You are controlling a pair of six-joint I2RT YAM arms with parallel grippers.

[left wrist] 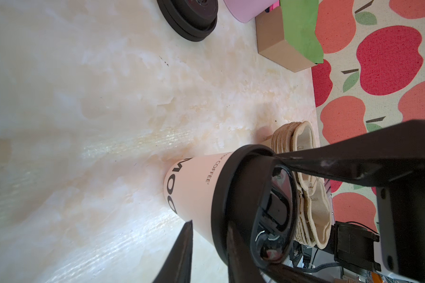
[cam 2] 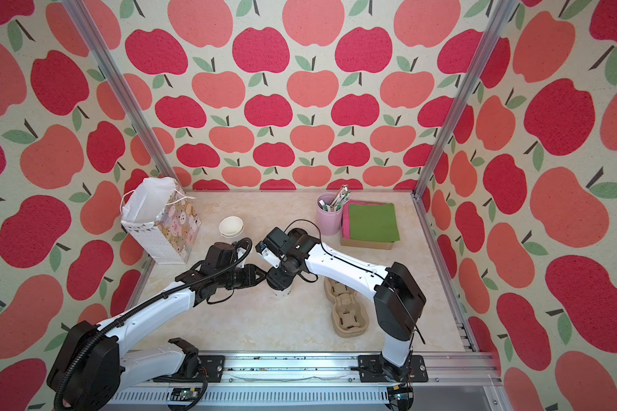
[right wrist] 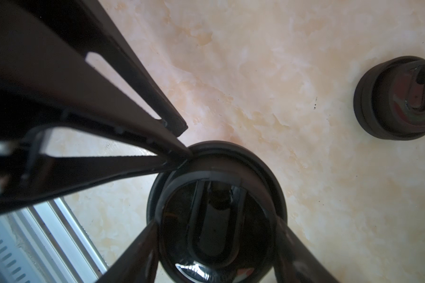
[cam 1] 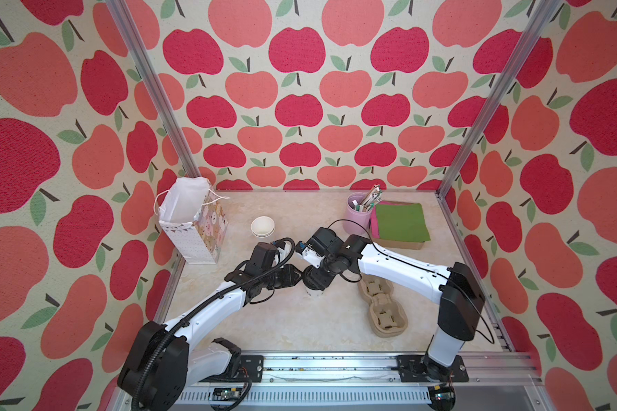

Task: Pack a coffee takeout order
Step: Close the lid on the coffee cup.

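A white paper cup (left wrist: 194,186) with black lettering stands mid-table, a black round lid (right wrist: 219,215) on top of it. Its base shows in both top views (cam 1: 315,292) (cam 2: 281,292). My right gripper (right wrist: 216,220) comes down from above, its fingers (right wrist: 138,250) pressed against opposite sides of the lid. My left gripper (left wrist: 210,227) reaches in from the side, jaws a narrow gap apart at the lid's rim. The tan pulp carrier (cam 1: 383,306) lies just right of the cup. A green napkin (cam 1: 401,220) lies at the back right, and wrapped straws (cam 1: 369,197) stand next to it.
A pink straw holder (cam 1: 357,213) stands beside pink napkins on a brown box (left wrist: 277,41). Spare black lids (right wrist: 398,98) are stacked behind the cup. Stacked white cups (cam 1: 262,226) and an open patterned gift bag (cam 1: 193,224) stand at the back left.
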